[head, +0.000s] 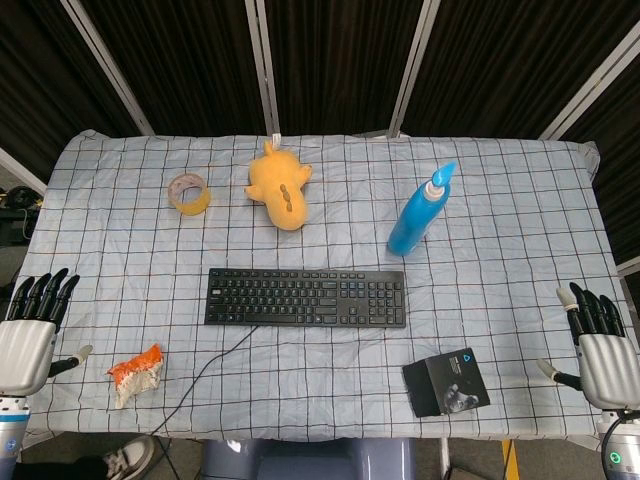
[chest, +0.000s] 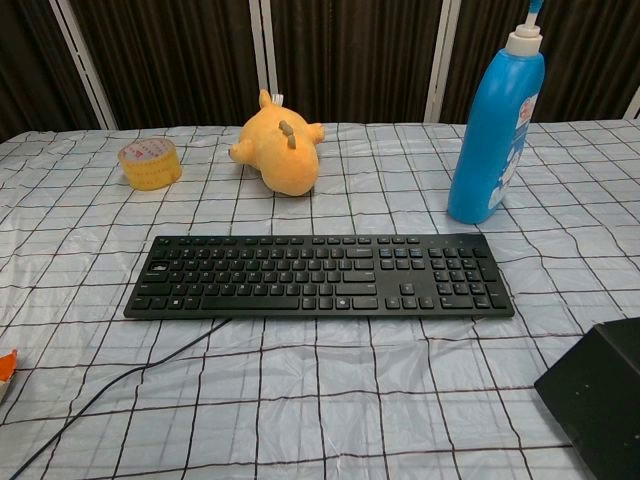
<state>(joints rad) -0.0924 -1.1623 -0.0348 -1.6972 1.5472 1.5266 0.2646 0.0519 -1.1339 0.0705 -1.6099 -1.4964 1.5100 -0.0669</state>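
Observation:
My left hand (head: 30, 335) hovers at the table's left front edge, fingers straight and apart, holding nothing. Nearest to it lies a crumpled orange and white wrapper (head: 136, 372). My right hand (head: 602, 352) sits at the right front edge, also spread and empty, with a black box (head: 446, 381) to its left. A black keyboard (head: 306, 297) lies across the middle, its cable trailing toward the front edge. Neither hand shows in the chest view.
A yellow plush toy (head: 279, 187) lies at the back centre beside a roll of tape (head: 188, 193). A blue spray bottle (head: 422, 211) stands upright at the back right. A checked cloth (head: 520, 250) covers the table. A shoe (head: 128, 459) shows below the front edge.

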